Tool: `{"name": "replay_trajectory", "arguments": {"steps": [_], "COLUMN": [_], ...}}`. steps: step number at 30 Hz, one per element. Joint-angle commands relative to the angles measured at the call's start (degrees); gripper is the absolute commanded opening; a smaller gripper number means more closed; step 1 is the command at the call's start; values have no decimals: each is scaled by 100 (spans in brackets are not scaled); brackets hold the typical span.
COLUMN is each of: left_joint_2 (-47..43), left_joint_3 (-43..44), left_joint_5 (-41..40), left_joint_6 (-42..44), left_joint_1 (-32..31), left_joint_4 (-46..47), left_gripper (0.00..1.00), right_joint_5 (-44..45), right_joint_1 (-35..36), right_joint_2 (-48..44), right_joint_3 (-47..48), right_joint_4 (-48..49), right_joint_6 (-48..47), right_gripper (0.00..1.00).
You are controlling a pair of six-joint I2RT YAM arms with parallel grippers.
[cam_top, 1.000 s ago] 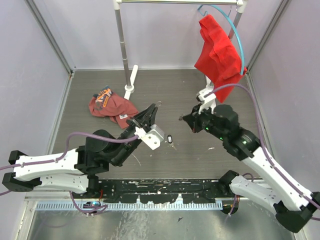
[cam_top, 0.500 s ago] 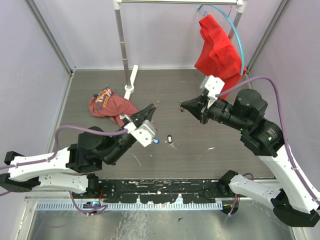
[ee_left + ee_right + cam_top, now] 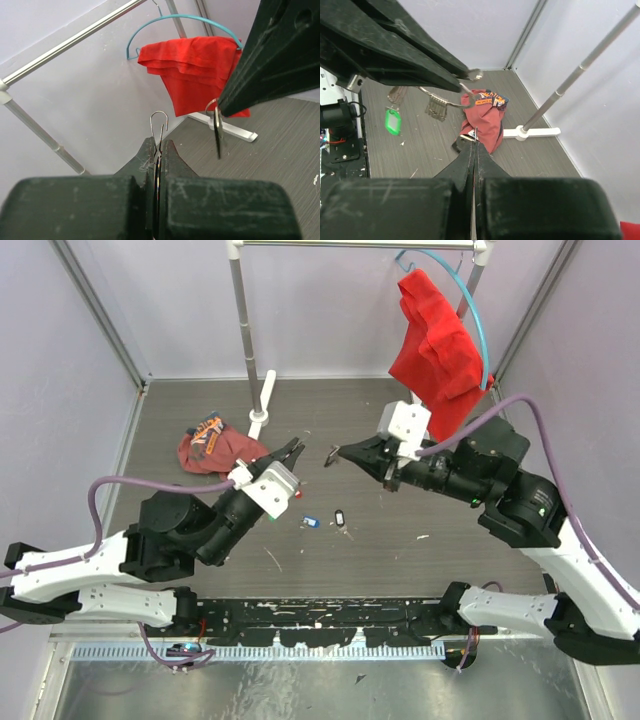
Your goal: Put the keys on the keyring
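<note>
My left gripper (image 3: 294, 446) is shut on the keyring (image 3: 159, 120), a thin wire loop sticking up from its closed tips (image 3: 159, 146). In the right wrist view the keyring (image 3: 447, 103) carries several keys (image 3: 436, 107) and a green tag (image 3: 393, 121). My right gripper (image 3: 334, 454) is shut on a key (image 3: 218, 136) that hangs from its tips, a short way right of the ring. In its own view only the key's thin edge shows above the closed tips (image 3: 475, 145). A blue-tagged key (image 3: 311, 522) and a black-tagged key (image 3: 340, 517) lie on the table below.
A red-brown garment (image 3: 215, 450) lies crumpled left of the grippers. The rack's pole (image 3: 243, 330) and white foot (image 3: 262, 400) stand behind. A red shirt (image 3: 435, 345) hangs on a blue hanger (image 3: 478, 315) at the back right. Walls close in on both sides.
The right gripper rose and swung left with its key, closing on the left gripper. The left arm drew back left, uncovering the blue-tagged key on the table.
</note>
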Motion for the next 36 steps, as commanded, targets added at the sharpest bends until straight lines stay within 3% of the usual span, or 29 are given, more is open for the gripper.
{"name": "replay_trajectory", "arguments": {"steps": [1, 12, 36], "left_joint_2": [55, 135, 225], "left_joint_3": [293, 401, 465], "left_joint_5": [-327, -521, -409], "left_joint_6": [72, 152, -94], "left_joint_1": [16, 15, 15], "left_joint_4": [143, 154, -61], "left_gripper": [0, 0, 0], "right_joint_5": [985, 1827, 1740], "right_joint_1": [629, 1318, 1439], "right_joint_2": [161, 461, 658], "right_joint_3": [350, 554, 681], "right_joint_4": [76, 82, 482], "right_joint_6": [-453, -1143, -1358], "right_gripper": [1, 1, 1]}}
